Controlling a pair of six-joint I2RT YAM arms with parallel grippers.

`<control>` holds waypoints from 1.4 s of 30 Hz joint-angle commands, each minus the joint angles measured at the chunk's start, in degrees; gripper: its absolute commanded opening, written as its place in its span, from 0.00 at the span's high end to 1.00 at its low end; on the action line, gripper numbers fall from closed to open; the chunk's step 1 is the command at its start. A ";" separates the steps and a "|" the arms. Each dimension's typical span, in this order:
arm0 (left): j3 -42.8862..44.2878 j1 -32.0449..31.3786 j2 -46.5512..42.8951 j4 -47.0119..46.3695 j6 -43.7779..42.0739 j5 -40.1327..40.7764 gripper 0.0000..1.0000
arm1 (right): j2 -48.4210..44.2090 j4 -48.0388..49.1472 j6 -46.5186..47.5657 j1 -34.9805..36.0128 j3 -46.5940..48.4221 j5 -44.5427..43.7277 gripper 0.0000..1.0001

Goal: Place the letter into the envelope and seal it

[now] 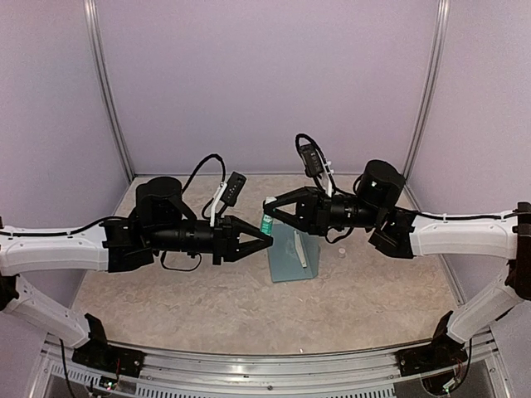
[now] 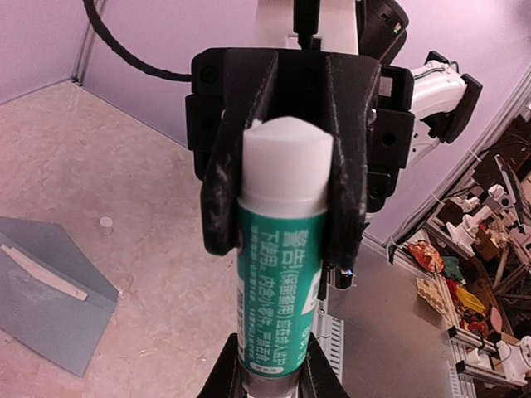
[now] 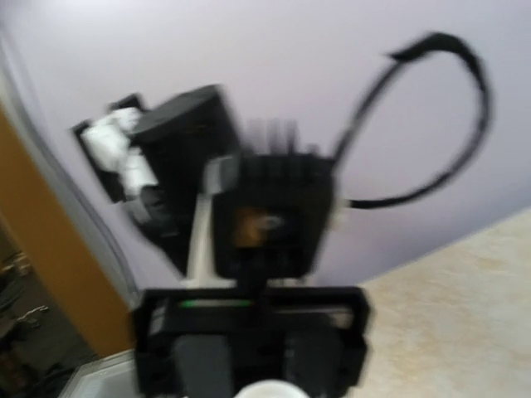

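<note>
Mid-table, envelope (image 1: 289, 259) lies flat, pointed flap open, just below and right of where the two grippers meet. White strip (image 2: 43, 274) sits along the flap fold. Could be the letter's edge, can't confirm, so letter-in is likely but unverified.

Glue stick (image 2: 278, 290) is up in the air between both arms. Left gripper (image 1: 265, 240) is clamped on its lower end. Right gripper (image 1: 269, 214) has its fingers (image 2: 221, 191) tight against either side of the white top, so it reads as gripping too. Can't tell if that white top is a cap or bare glue. Small white piece (image 1: 342, 251) on the table (image 1: 166, 307), right of the envelope, may be a cap. Right wrist view is motion-blurred, no use.

Progress guess: past halfway at best. Sealing not started, with no glue visibly on the flap and the flap unfolded. Left to do: get the stick ready, run glue along the flap, fold it down, press.
</note>
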State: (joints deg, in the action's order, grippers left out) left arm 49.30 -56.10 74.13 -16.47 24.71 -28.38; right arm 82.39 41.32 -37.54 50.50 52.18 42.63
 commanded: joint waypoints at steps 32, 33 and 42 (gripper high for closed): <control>0.21 2.08 -1.87 3.65 0.18 14.14 1.00 | -3.73 -17.37 8.06 -0.12 3.36 -17.73 0.30; -0.15 2.29 -2.40 2.62 0.31 12.02 1.00 | -4.01 -14.62 6.92 -0.65 2.15 -14.67 0.28; -0.45 0.77 -3.16 -3.24 0.57 -3.26 1.00 | -2.07 -1.21 3.58 -0.98 0.35 0.18 0.34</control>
State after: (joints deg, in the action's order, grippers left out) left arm 49.23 -54.39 71.85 -14.63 24.71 -22.41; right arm 79.22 31.42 -32.29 49.36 51.99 33.47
